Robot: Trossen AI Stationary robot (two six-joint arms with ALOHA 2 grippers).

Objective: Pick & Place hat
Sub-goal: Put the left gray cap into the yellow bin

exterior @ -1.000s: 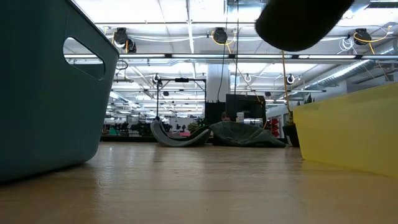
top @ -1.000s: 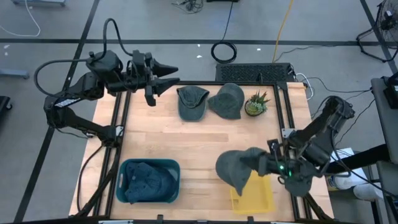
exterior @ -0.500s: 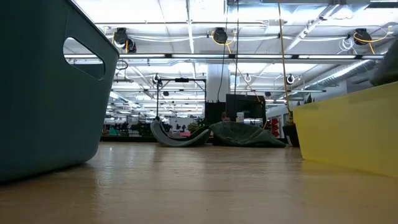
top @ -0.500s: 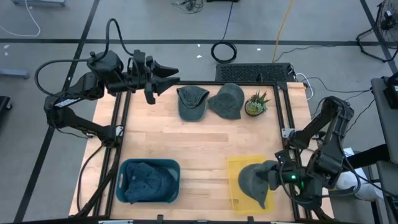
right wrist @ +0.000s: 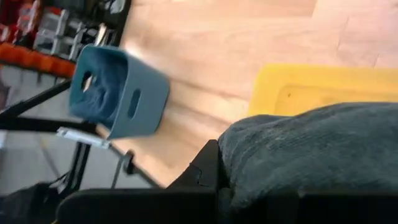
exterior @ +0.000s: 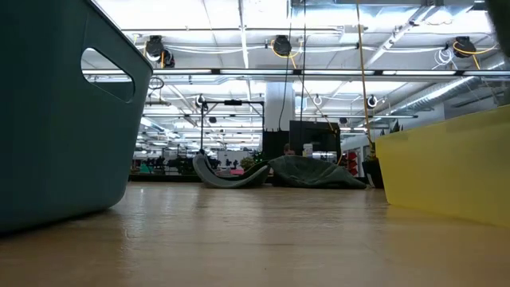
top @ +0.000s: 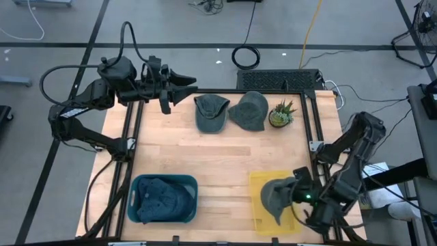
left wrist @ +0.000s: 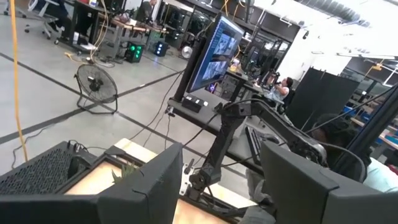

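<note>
- The right gripper (top: 295, 196) pinches a grey hat (top: 276, 198), which hangs from its fingers over the yellow bin (top: 259, 186).
- The left gripper (top: 188, 82) waits at the table's far edge, fingers spread.

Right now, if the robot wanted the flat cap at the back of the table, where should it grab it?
Probably the brim of the flat cap, coming straight down from above. It lies spread flat on the wooden table, so its thin edge is easiest to pinch. The idle left gripper hovers nearest it; another hat sits close on one side.
</note>
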